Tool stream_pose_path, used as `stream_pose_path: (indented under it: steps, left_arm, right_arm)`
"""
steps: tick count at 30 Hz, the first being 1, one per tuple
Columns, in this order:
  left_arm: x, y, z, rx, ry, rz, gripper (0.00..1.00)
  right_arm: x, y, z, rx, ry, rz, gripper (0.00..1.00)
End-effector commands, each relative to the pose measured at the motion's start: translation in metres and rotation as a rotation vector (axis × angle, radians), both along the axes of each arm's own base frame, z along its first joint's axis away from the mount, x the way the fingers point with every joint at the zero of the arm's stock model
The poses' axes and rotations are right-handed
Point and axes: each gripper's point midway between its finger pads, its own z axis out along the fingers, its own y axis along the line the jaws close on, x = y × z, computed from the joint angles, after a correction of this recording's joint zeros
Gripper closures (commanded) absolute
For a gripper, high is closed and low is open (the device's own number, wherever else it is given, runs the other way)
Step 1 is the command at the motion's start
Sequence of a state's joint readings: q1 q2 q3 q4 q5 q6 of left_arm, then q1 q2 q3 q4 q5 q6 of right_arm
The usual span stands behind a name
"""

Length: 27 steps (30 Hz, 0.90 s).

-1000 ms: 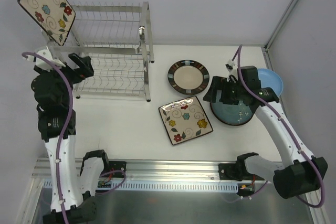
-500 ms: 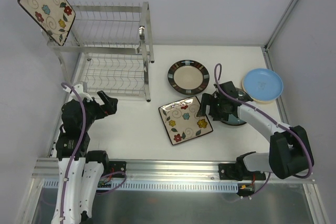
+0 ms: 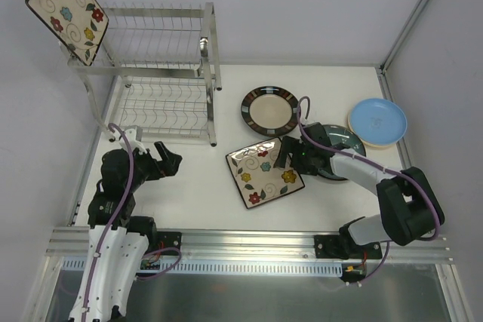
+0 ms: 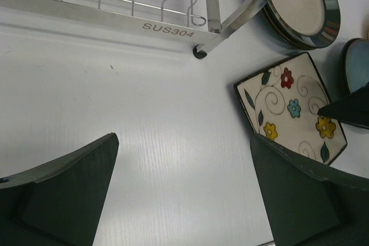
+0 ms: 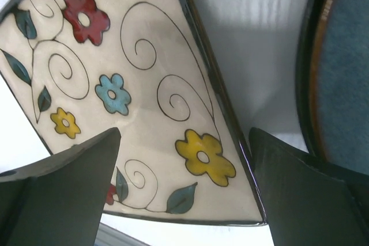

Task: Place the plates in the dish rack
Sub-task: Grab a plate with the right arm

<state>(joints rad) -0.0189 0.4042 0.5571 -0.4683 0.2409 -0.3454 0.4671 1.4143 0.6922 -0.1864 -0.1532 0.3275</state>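
- Left gripper: jaws spread wide and empty, over bare table just in front of the dish rack.
- Square floral plate: lies flat and face up, right of the rack's near-right foot. Being square it has no long axis. Its sides sit skewed to the rack frame. Cream with a dark edge, black scrolls and red, blue and yellow flowers.
- Right gripper: jaws wide, nothing held, above that plate's edge farthest from the rack.
- Teal plate: flat, farther right of the rack, partly under the right arm.
- Round dark-rimmed cream plate: flat, right of the rack.
- Light blue plate: flat, farthest right of the rack.
- Second floral plate: on edge in the rack's top tier, left end.
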Motion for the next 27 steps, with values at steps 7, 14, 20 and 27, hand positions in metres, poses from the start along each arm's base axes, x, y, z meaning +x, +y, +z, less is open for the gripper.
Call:
stream_pose_path:
  steps: [7,14,20,27]
  left_arm:
    - [-0.004,-0.018,-0.013,-0.017,0.019,-0.103,0.01]
    - [-0.006,-0.026,-0.018,-0.032,0.039,-0.134,0.01]
    - [-0.008,-0.034,-0.019,-0.044,0.051,-0.173,0.01]
    - [-0.011,-0.041,-0.022,-0.052,0.064,-0.202,0.01]
  right_arm:
    - [-0.031,0.037,-0.021,0.057,0.079,0.016,0.00]
    - [-0.040,0.056,-0.004,0.151,0.069,0.071,0.02]
    - [-0.054,0.061,0.001,0.207,0.057,0.156,0.05]
    - [-0.048,0.056,-0.013,0.237,0.004,0.065,0.08]
